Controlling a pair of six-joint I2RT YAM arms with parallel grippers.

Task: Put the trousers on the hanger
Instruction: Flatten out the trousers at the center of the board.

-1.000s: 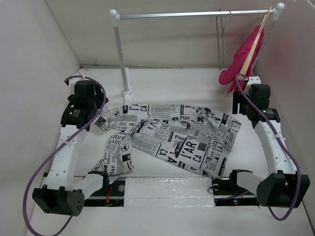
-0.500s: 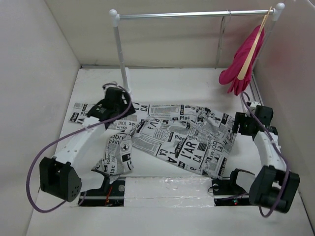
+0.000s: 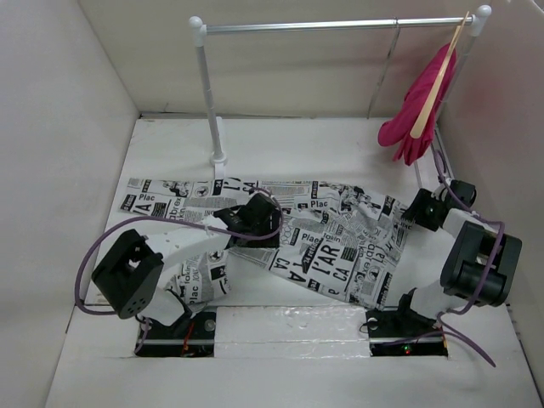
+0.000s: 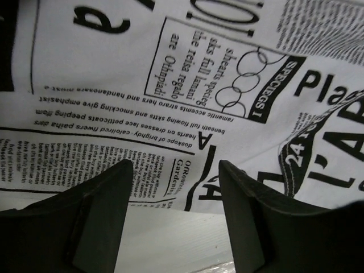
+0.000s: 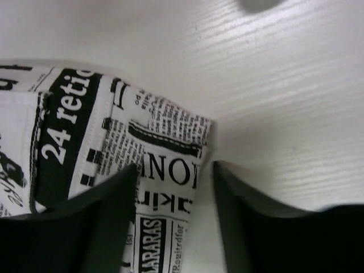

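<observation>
Since a second ago, my left arm is swinging in from the far left corner toward the middle of the cloth, and my right arm is folding down low toward its right-hand end. The newspaper-print trousers (image 3: 323,234) are lying spread crosswise on the table (image 3: 323,144), not yet lifted anywhere. My left gripper (image 3: 251,217) is hovering over their mid-section with its fingers apart and nothing between them; in the left wrist view, print is filling nearly the whole frame. My right gripper (image 3: 425,208) is sitting at the right end, fingers likewise spread, with a stitched corner of the cloth lying in the gap but not pinched. The wire hanger (image 3: 382,72) is hanging on the rail (image 3: 297,26) at the back, well apart from the trousers and near the pink garment (image 3: 416,115) on its wooden hanger (image 3: 439,76). I am judging this to be the reach-to-grasp step, with none of the hanging done. Next, I am expecting both pairs of fingers to need lowering and closing on cloth edges, so the trousers can be raised and draped over the hanger's bottom wire; catching only the top layer is the risk I am watching for.
</observation>
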